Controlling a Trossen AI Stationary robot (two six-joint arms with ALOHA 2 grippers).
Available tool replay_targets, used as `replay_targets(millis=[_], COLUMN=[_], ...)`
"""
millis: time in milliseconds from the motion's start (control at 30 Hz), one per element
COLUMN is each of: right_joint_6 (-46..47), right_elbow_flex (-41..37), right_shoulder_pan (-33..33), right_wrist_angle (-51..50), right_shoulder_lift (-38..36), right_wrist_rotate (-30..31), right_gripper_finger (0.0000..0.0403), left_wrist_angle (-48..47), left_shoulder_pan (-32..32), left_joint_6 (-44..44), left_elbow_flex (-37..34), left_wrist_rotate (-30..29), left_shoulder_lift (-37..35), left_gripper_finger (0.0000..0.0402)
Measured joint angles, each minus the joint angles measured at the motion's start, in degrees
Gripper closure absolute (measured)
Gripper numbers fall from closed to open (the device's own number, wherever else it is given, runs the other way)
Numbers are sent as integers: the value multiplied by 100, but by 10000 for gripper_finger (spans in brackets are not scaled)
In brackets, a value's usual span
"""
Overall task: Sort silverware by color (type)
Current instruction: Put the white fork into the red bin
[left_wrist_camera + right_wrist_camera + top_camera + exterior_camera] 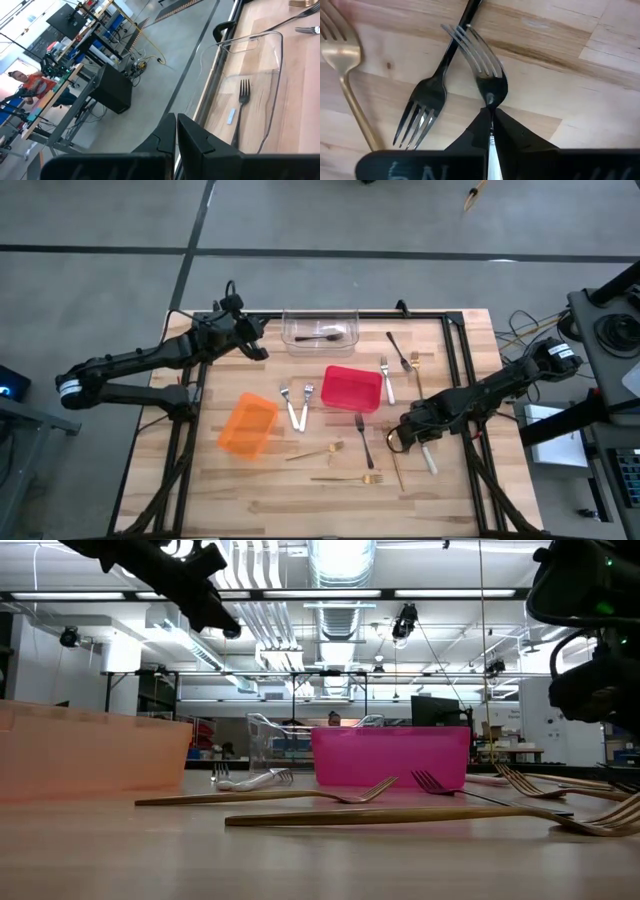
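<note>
My right gripper (490, 111) is over the table's near right part (405, 435), shut on a shiny silver fork (481, 62). Just beyond it a black fork (425, 102) and a gold fork (342, 55) lie flat on the wood. My left gripper (176, 117) is shut on nothing and hovers at the far left (258, 348), beside the clear bin (320, 327), which holds one black fork (242, 97). Two silver forks (296, 402) lie between the orange bin (248, 425) and the red bin (351, 388). My right gripper pinches the silver fork at its neck, just behind the head (491, 97), between the two fingers. The fingers lie along the fork. Its tines stick out past the fingertips and the handle (429, 458) runs back under the gripper. Whether the fork is clear of the table, I cannot tell.
Two gold forks (318, 452) (350, 478) lie near the front edge, and a gold utensil (397, 465) lies beside my right gripper. A silver fork (386, 378), a black fork (398, 348) and a gold fork (415, 370) lie right of the red bin. A black frame rail (455, 350) edges the table.
</note>
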Motion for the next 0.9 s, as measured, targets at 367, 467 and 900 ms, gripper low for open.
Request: replay_targets(millis=[367, 467, 900], right_joint_6=[-502, -480, -190], right_elbow_flex=[341, 345, 334], right_shoulder_pan=[0, -2, 187], right_wrist_angle=[-659, -663, -661], right_shoulder_lift=[-20, -20, -14], right_wrist_rotate=[1, -63, -484], right_gripper_finger=[396, 395, 307], left_wrist_angle=[71, 71, 99], left_shoulder_pan=[0, 0, 1], left_joint_6=[0, 0, 39], left_elbow_flex=[0, 0, 2], left_wrist_rotate=[0, 0, 2], left_shoulder_lift=[0, 0, 71], left_gripper_finger=[402, 402, 402])
